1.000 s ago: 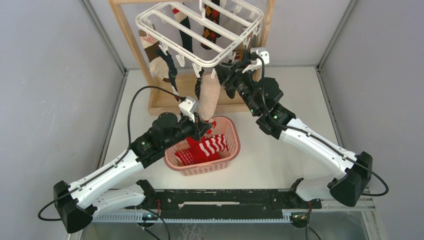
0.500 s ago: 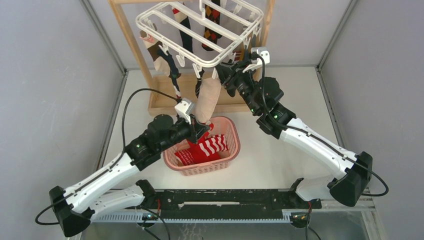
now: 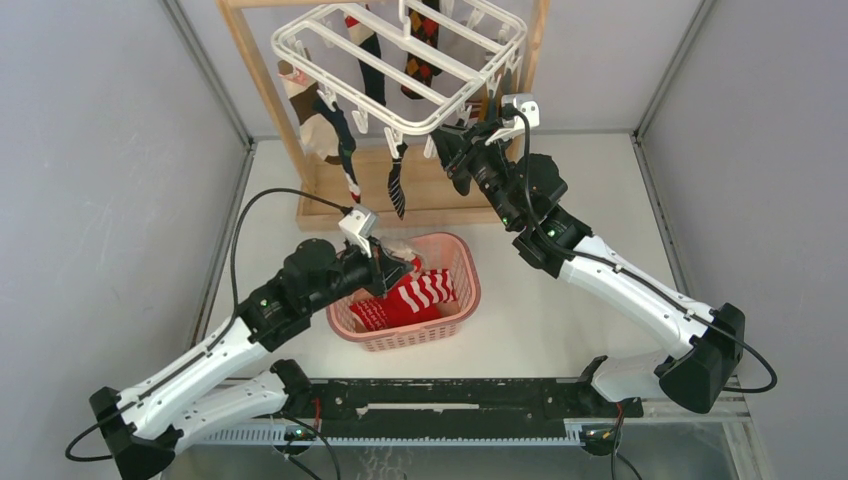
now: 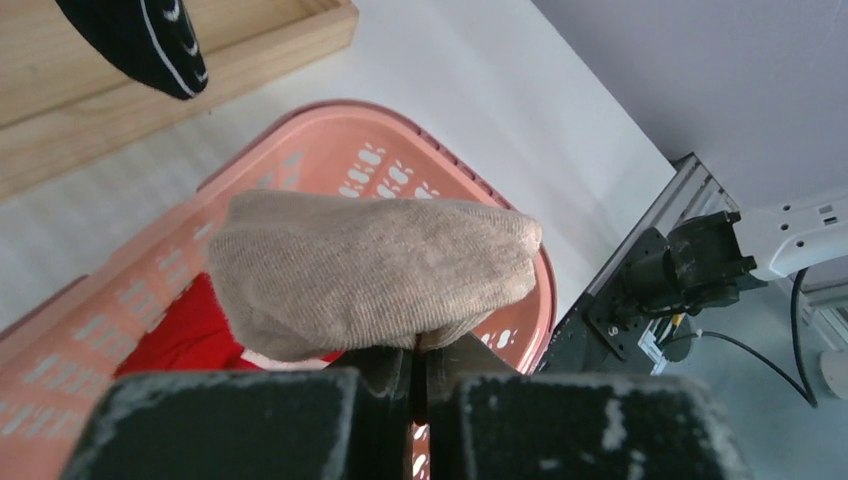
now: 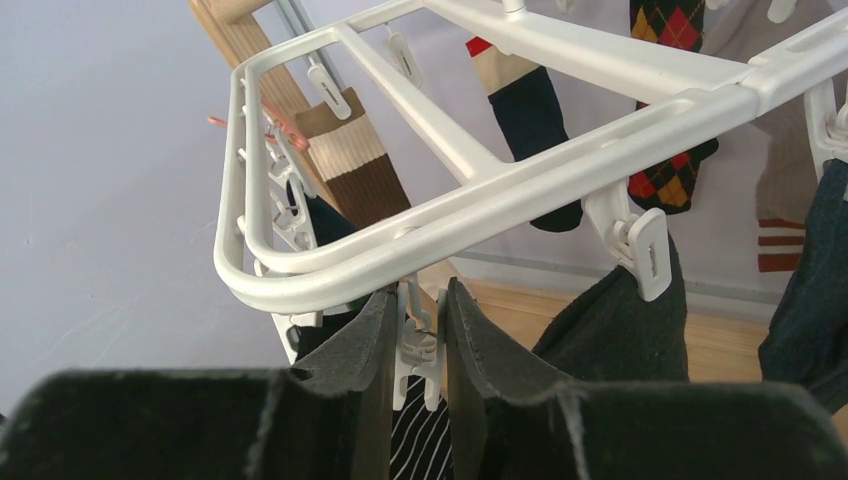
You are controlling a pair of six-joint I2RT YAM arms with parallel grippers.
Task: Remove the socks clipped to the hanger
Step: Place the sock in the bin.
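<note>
My left gripper point(image 3: 397, 266) is shut on a beige sock point(image 3: 401, 248) and holds it just above the pink basket point(image 3: 467, 290). In the left wrist view the sock point(image 4: 370, 270) bulges over the shut jaws of the left gripper point(image 4: 417, 362). My right gripper point(image 3: 446, 150) is raised to the white hanger point(image 3: 345, 88) and pinches an empty white clip point(image 5: 420, 350) between its fingers point(image 5: 350, 360). Several socks stay clipped: a black striped one point(image 3: 398, 186), a brown-banded one point(image 3: 300, 92), an argyle one point(image 3: 422, 52) and a black one point(image 5: 620, 320).
The basket holds red and red-white striped socks point(image 3: 420, 292). The tall wooden stand point(image 3: 258, 88) carries the hanger, its base point(image 3: 440, 195) behind the basket. Grey walls close in left and right. A black rail runs along the near edge point(image 3: 450, 395).
The beige sock has come free of its clip. My left gripper has moved slightly toward the near edge with it, above the basket. The right gripper has stayed on the clip.
</note>
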